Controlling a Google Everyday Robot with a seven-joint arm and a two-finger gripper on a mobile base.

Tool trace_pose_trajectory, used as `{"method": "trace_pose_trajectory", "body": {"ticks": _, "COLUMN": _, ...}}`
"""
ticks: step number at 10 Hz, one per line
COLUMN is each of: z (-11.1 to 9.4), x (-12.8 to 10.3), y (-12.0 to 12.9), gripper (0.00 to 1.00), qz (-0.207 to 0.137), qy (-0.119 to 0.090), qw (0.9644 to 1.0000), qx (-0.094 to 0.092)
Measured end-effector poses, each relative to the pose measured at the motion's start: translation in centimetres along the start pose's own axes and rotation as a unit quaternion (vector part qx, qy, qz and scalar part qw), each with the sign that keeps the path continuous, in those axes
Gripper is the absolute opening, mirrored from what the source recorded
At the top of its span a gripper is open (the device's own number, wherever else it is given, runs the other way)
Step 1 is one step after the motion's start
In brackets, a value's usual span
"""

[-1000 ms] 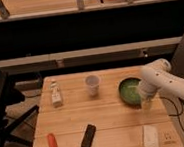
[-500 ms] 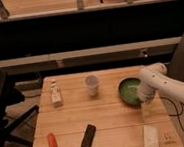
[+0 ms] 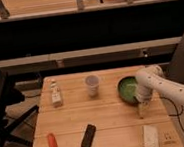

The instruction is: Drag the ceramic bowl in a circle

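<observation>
The green ceramic bowl (image 3: 127, 88) sits on the right side of the wooden table (image 3: 111, 116), to the right of the small white cup (image 3: 92, 85). My white arm reaches in from the right and crosses the bowl's right edge. My gripper (image 3: 140, 109) points down at the bowl's front right rim, close to the table top. The arm hides the bowl's right side. I cannot tell whether the gripper touches the rim.
A small bottle (image 3: 55, 95) stands at the back left. An orange carrot-like thing (image 3: 53, 145) and a black flat object (image 3: 88, 137) lie at the front. A white packet (image 3: 150, 136) lies at the front right. A dark chair (image 3: 5, 114) stands left of the table.
The bowl has not visibly moved. My gripper has moved down toward the table top.
</observation>
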Motion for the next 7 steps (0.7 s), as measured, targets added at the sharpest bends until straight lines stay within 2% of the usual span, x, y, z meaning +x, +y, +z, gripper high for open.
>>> {"method": "trace_pose_trajectory", "body": {"ticks": 3, "z": -0.6, "x": 0.0, "y": -0.1, "gripper": 0.19, "qz": 0.002, "qy": -0.001, "qw": 1.0000, "qx": 0.001}}
{"method": "trace_pose_trajectory", "body": {"ticks": 5, "z": -0.9, "x": 0.0, "y": 0.1, "gripper": 0.02, "qz": 0.001, "qy": -0.001, "qw": 1.0000, "qx": -0.002}}
{"method": "trace_pose_trajectory", "body": {"ticks": 7, "z": -1.2, "x": 0.0, "y": 0.3, "gripper": 0.00, "qz": -0.001, "qy": 0.000, "qw": 1.0000, "qx": -0.004}}
